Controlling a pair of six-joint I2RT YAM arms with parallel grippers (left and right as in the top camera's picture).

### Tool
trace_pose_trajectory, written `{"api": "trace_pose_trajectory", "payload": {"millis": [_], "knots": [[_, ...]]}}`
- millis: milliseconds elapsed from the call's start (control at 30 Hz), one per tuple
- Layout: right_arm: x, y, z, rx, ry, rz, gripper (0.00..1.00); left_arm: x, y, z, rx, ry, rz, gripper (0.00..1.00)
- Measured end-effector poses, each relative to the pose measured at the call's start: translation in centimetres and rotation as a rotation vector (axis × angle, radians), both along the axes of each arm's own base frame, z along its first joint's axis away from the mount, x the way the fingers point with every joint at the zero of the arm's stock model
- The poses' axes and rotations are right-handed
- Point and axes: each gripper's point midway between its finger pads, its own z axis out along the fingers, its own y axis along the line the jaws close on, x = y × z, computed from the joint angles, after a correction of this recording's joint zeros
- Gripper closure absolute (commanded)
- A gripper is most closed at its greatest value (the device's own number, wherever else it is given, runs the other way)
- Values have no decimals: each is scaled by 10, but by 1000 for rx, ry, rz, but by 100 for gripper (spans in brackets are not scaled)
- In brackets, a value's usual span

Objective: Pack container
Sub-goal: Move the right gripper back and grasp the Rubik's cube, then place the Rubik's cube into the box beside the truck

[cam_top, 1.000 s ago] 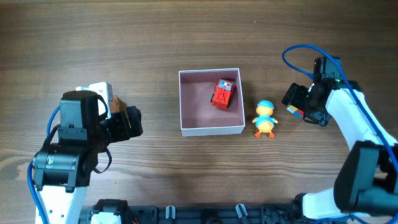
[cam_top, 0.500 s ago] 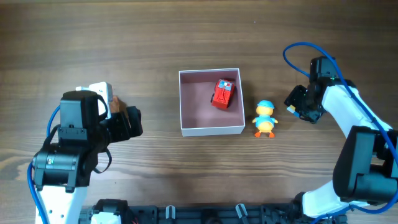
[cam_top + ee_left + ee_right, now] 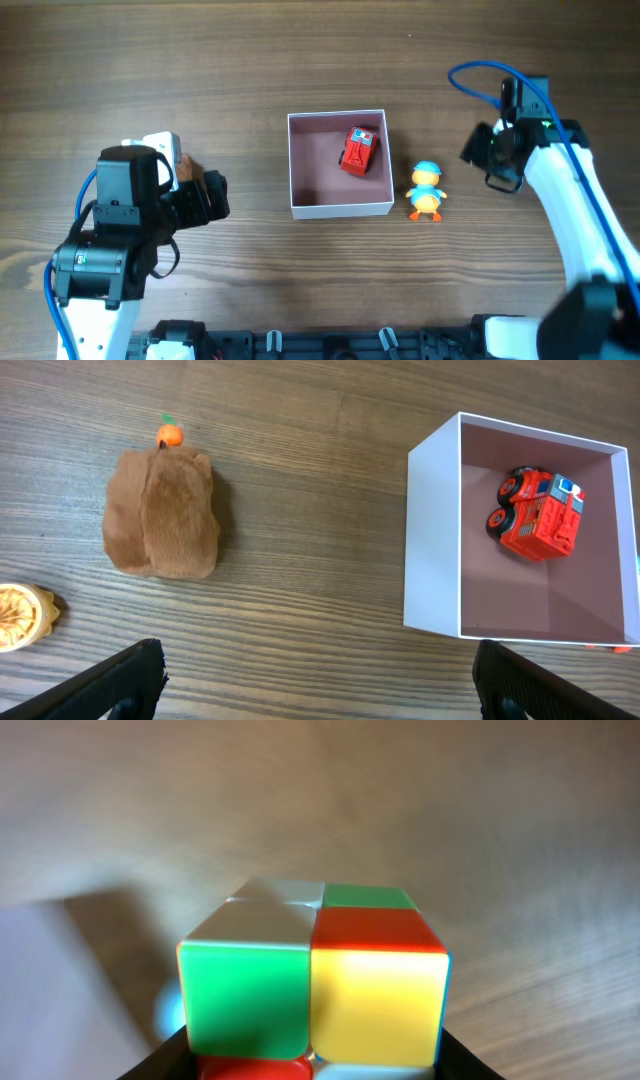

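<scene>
The left gripper [image 3: 315, 665] hangs with its fingers spread wide, holding nothing, near a brown plush toy [image 3: 162, 515]. Farther out, the container [image 3: 340, 209] sits in the middle of the table [image 3: 230, 60], with a red truck [image 3: 360, 150] in its far right corner. A duck [image 3: 427, 190] stands just beside its right wall. Right of the duck, the right gripper [image 3: 486, 152] is clamped on a coloured cube [image 3: 312, 980].

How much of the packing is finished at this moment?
Done: the truck lies inside the container. In hand: the right gripper holds a cube, right of the container. Left: the duck stands outside by the container's right wall, and the brown plush lies on the table to the left.
</scene>
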Motion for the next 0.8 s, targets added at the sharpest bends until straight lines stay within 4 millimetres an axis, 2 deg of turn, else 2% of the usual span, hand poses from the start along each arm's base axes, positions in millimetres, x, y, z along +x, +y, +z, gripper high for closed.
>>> {"api": "trace_pose_trajectory", "payload": {"millis": [33,67,100,133,233,300,333,367,533,567,700,800], "knots": [[5,23,35,-14,-99,96,96,0,0,0,0,0,0,0],[5,43,56,-15,-162,167,96,0,0,0,0,0,0,0],[0,74,82,-7,-241,272,96,0,0,0,0,0,0,0],[-8,102,94,3,-279,366,96,0,0,0,0,0,0,0],[-21,176,97,28,-328,589,96,0,0,0,0,0,0,0],[-17,221,91,36,-375,688,96,0,0,0,0,0,0,0],[-16,234,81,33,-361,716,96,0,0,0,0,0,0,0],[-6,245,71,35,-368,722,96,0,0,0,0,0,0,0],[25,270,8,34,-305,709,96,0,0,0,0,-1,0,0],[28,272,-11,33,-269,696,96,0,0,0,0,0,-1,0],[29,271,-32,35,-224,661,96,0,0,0,0,0,0,0],[25,261,-41,7,-180,610,96,0,0,0,0,0,0,0]]}}
